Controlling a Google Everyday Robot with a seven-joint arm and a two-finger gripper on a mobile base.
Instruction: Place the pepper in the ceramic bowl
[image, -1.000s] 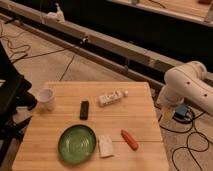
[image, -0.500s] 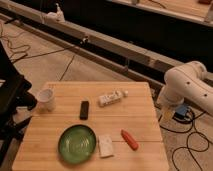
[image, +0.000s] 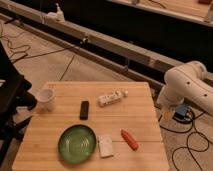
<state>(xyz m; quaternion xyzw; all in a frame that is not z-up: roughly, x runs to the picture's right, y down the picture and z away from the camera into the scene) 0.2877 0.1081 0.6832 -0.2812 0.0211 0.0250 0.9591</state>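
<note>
The wooden table (image: 140, 115) is the biggest thing here. A white robot arm (image: 189, 87) bends in the air off the right edge of the table, well apart from all the things on top. I cannot tell if the gripper at its end is wide, narrow or holding something.

The green ceramic bowl (image: 76, 143) sits near the front edge, a bit left of the middle. A white cup (image: 46, 99) stands by the left edge, closer to the back. A small white bottle (image: 111, 97) lies on its side near the back edge, around the middle. A flat white square thing (image: 105, 145) lies just beside the bowl, on its right. A black bar (image: 84, 109) lies between the cup and the bottle, behind the bowl.

The pepper (image: 129, 139) is red and thin. It lies on the table near the front edge, towards the right, just past the white square. It is not in the bowl.
</note>
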